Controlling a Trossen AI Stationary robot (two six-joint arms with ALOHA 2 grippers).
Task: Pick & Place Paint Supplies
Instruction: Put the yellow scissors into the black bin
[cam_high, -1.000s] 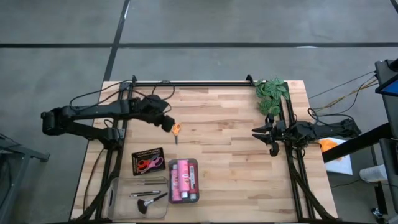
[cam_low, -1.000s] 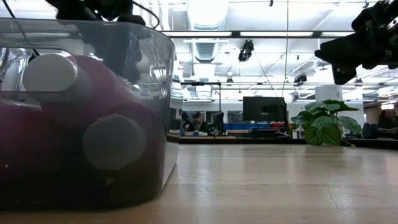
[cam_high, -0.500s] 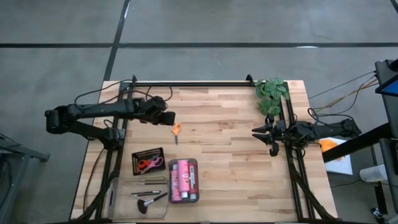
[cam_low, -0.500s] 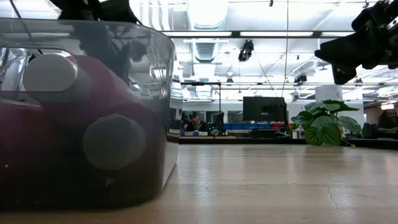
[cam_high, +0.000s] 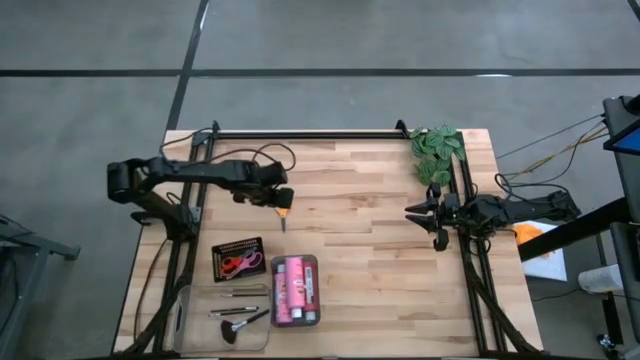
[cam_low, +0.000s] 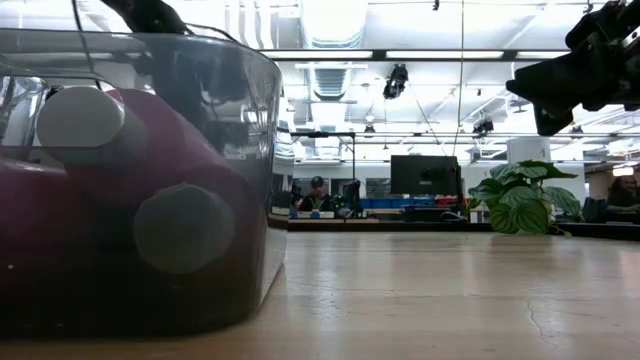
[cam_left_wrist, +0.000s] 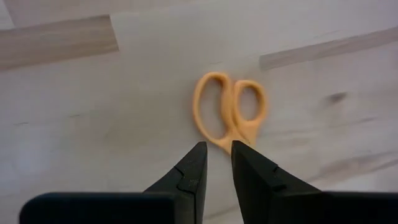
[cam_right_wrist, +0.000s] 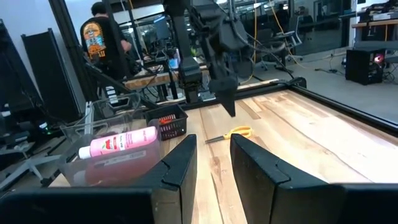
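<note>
The left arm has swung back over the table: half a second ago its wrist sat off to the side of the orange scissors (cam_high: 283, 210), and now the left gripper (cam_high: 283, 199) hangs right above them. From its own camera the two fingers (cam_left_wrist: 189, 175) stand a narrow slit apart with nothing between them, and the orange handle loops (cam_left_wrist: 230, 115) lie flat on the wood just ahead of the tips. It looks to me like the line-up for a pick, with the grasp not yet made.

The right gripper (cam_high: 437, 222) waits at the right edge of the table, fingers (cam_right_wrist: 180, 167) a little parted and empty.

Nearer the front edge, well apart from the left fingers, the clear tray (cam_high: 312, 262) holds the pink paint bottles (cam_high: 291, 290) lying side by side. A second clear tray (cam_high: 186, 296) carries the thin brushes (cam_high: 240, 293) and the fluffy brush (cam_high: 238, 325). The small black tray (cam_high: 222, 247) holds pink-handled scissors (cam_high: 240, 263) and a red-handled pair beside them.
</note>
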